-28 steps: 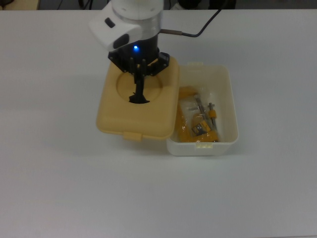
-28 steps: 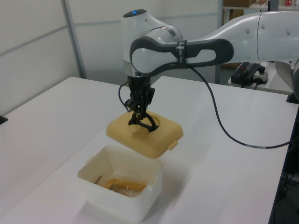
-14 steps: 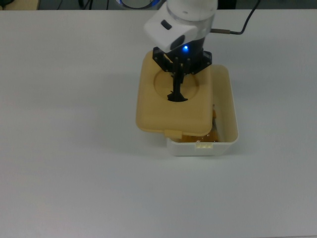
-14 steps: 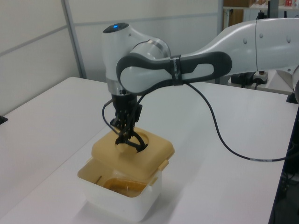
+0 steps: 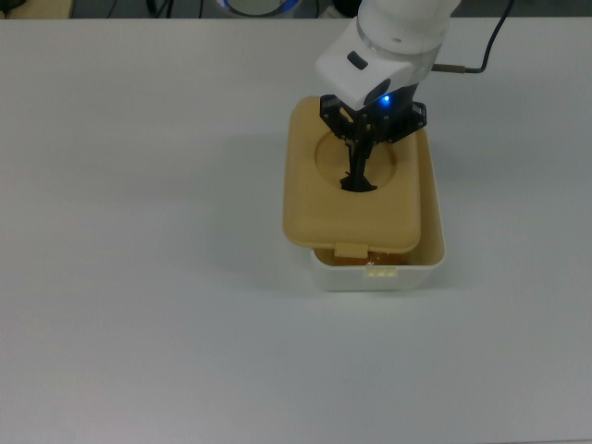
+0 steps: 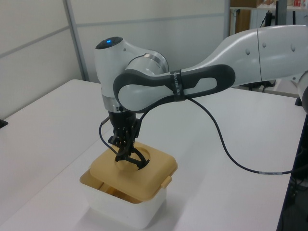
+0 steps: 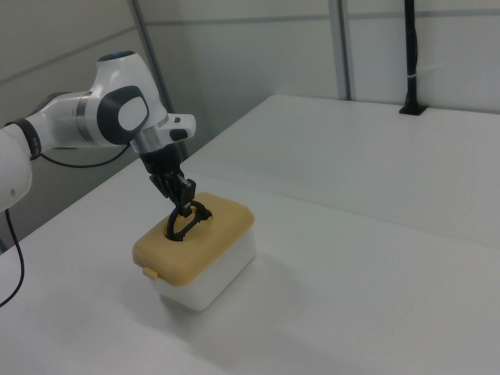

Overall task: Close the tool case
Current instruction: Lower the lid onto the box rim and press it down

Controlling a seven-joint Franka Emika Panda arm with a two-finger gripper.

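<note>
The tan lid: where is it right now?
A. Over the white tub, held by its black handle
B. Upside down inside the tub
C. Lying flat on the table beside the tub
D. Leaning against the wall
A. The lid sits over the white tub, slightly off toward the top view's left, and the gripper holds its black handle.

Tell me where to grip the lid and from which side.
Grip the black handle standing up from the round recess in the lid, coming straight down from above. The gripper already holds it that way over the tub.
</note>
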